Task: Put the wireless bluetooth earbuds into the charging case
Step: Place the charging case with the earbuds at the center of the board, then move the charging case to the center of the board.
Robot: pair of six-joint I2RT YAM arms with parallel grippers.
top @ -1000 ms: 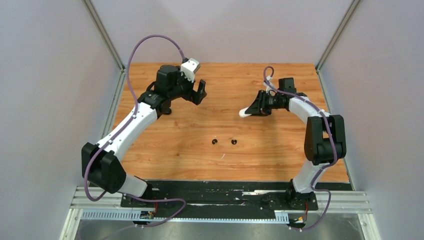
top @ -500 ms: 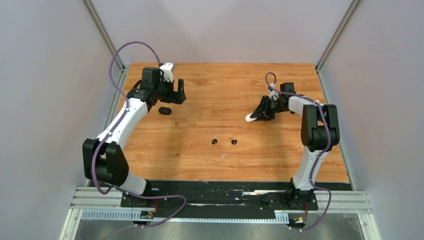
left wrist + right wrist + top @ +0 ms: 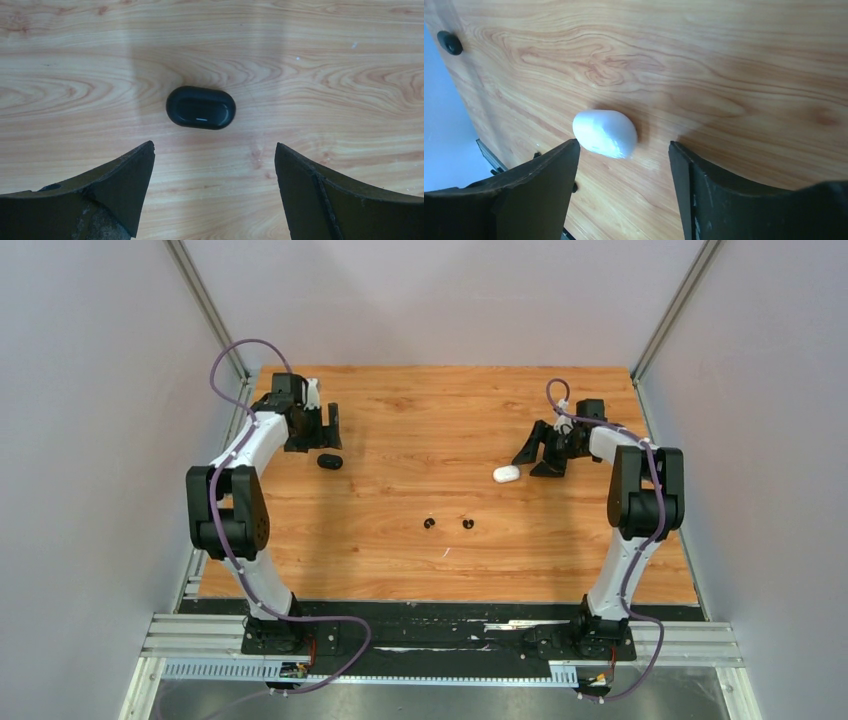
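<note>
The 2 black earbuds [image 3: 429,524] lie side by side on the table [image 3: 420,410], loose and well apart from both hands. They sit between the arms and back toward the bases. Neither hand points at them. The right gripper [image 3: 624,167] is the nearer of the 2. In its own view, the black buds show right beside its left finger, partly hidden by it. I cannot make out any white earbuds. A pale speck behind the black pair is too small to name.

Each hand faces a case instead. The black case [image 3: 200,107] lies just ahead of the left gripper [image 3: 214,167], centred on the gap and clear of both fingers. Its long axis runs across the gap, from finger to finger, so closing as it stands would pinch it end to end. Taking it by its narrow sides would probably call for a quarter turn of the wrist. The white case [image 3: 605,133] lies just ahead of the right gripper, off toward its left finger, with its long axis also roughly crosswise and a little tilted.

The left gripper's jaws stand wide apart and hold nothing. The right gripper's jaws are also parted and empty. The white case rests on the wood in front of them. From above it looks free of the fingers, though it is very close to the left one.

Both cases look closed. I judge that a lid has to come up before any bud can go in.
</note>
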